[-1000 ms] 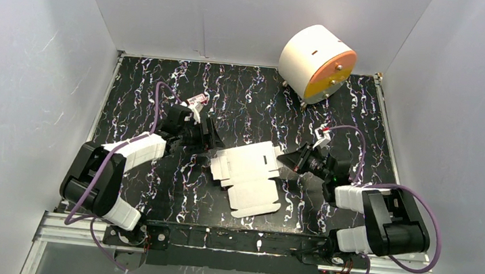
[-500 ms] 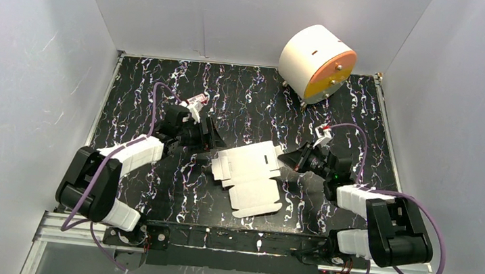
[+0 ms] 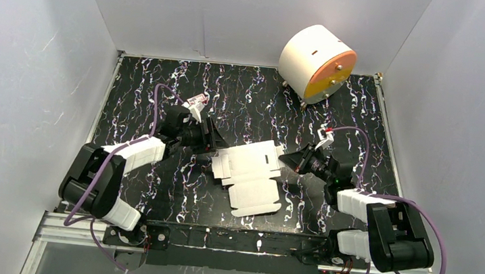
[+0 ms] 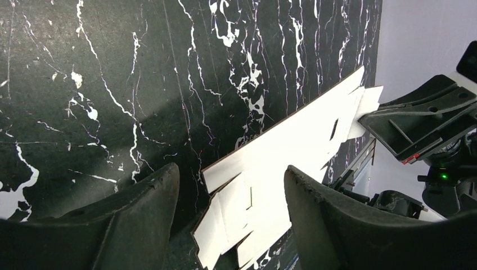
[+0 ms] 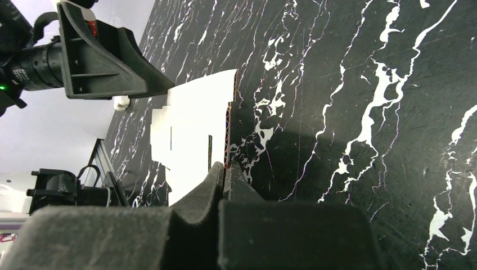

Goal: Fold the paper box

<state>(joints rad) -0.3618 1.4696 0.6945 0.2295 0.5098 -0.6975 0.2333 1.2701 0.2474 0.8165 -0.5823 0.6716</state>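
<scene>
From the right wrist, the near edge of the paper box (image 5: 191, 121) sits hidden behind the pressed-together right fingers (image 5: 203, 194), so no telling if it's actually pinched. Left wrist view crops its lower tabs.

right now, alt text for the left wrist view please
Flat white paper box slants across a black marbled table, its near end framed by the left gripper's open jaws. At right, the right gripper, jaws shut, pinches its far edge.
</scene>
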